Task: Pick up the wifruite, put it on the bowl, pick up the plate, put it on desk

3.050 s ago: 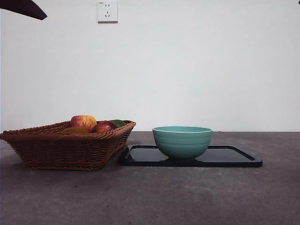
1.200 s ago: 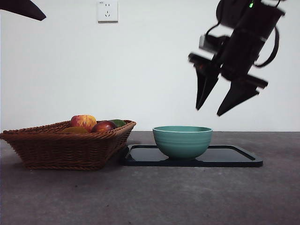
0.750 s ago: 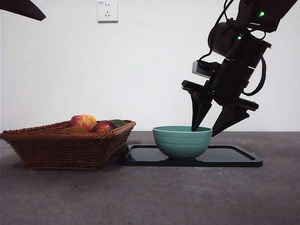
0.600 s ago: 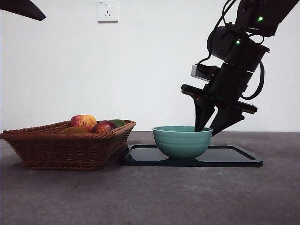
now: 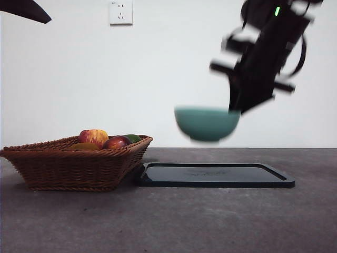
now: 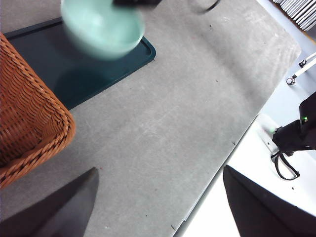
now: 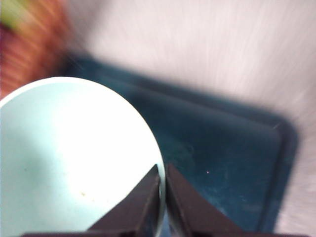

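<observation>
One counter (image 5: 210, 221) carries everything, and going down in size we count one wicker basket (image 5: 73, 168), one dark flat tray (image 5: 216, 182) touching the basket's near corner, one mint-green bowl (image 5: 206, 124), and four pieces of fruit showing above the basket's rim. The bowl does not stand on the tray. It hangs blurred in the air above it, well clear, pinched at its rim by the right fingers (image 7: 150, 197), which are nearly closed, one inside the wall and one outside. The left fingers (image 6: 69, 207) are spread wide and hold nothing, waiting high over bare counter just beside the basket's corner. The fruit are one red-yellow apple (image 5: 93, 137), one dark red fruit (image 5: 116, 142), one green piece (image 5: 133, 138) behind it, and one wifruite (image 5: 83, 146). The wifruite shows only as a low ochre sliver lying sideways along the rim in front of the apple, untouched. We judge that the coming move turns on this: the wifruite lies in the basket, across the tray from the busy right fingers, while the free left fingers are the nearer pair. Since the bowl is up in the air, it has no settled place to receive the fruit.
</observation>
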Robot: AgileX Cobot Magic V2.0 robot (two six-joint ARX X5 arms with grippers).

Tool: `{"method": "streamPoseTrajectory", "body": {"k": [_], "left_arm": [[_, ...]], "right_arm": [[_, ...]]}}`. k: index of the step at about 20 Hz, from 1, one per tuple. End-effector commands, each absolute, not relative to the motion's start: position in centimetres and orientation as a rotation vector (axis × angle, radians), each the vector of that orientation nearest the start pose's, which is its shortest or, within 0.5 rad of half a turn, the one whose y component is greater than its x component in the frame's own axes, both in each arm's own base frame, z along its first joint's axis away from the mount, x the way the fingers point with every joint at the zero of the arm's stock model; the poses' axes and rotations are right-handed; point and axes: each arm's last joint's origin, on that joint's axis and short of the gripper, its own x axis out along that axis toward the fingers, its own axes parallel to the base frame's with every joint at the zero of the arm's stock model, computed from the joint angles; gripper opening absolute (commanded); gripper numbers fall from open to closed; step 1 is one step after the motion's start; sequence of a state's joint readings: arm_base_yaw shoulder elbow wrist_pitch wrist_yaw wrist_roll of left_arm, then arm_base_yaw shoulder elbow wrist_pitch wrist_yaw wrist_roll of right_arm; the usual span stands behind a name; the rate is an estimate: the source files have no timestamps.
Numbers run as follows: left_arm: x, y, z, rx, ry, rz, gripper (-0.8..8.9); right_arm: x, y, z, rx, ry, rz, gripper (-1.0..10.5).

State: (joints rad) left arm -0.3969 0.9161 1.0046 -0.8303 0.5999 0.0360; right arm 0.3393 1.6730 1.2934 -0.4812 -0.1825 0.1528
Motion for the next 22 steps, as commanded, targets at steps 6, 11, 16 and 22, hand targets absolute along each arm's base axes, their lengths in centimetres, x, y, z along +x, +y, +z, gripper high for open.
{"method": "streamPoseTrajectory", "body": {"k": [6, 11, 16, 22], "left_arm": [[14.7, -8.0, 33.7, -0.037, 0.729, -0.974, 4.03], [14.7, -8.0, 33.7, -0.037, 0.729, -0.974, 4.03], [14.7, -8.0, 33.7, -0.037, 0.729, -0.974, 4.03], [14.7, -8.0, 33.7, -0.038, 0.73, -0.974, 4.03]], "right_arm": [[27.0, 11.1, 33.9, 0.032, 0.786, 0.484, 0.1], [21.8, 10.3, 35.5, 0.014, 0.771, 0.532, 0.1], [18.7, 10.4, 32.2, 0.006, 0.81, 0.58, 0.1], [17.9, 12.4, 26.4, 0.009, 0.887, 0.627, 0.1]]}}
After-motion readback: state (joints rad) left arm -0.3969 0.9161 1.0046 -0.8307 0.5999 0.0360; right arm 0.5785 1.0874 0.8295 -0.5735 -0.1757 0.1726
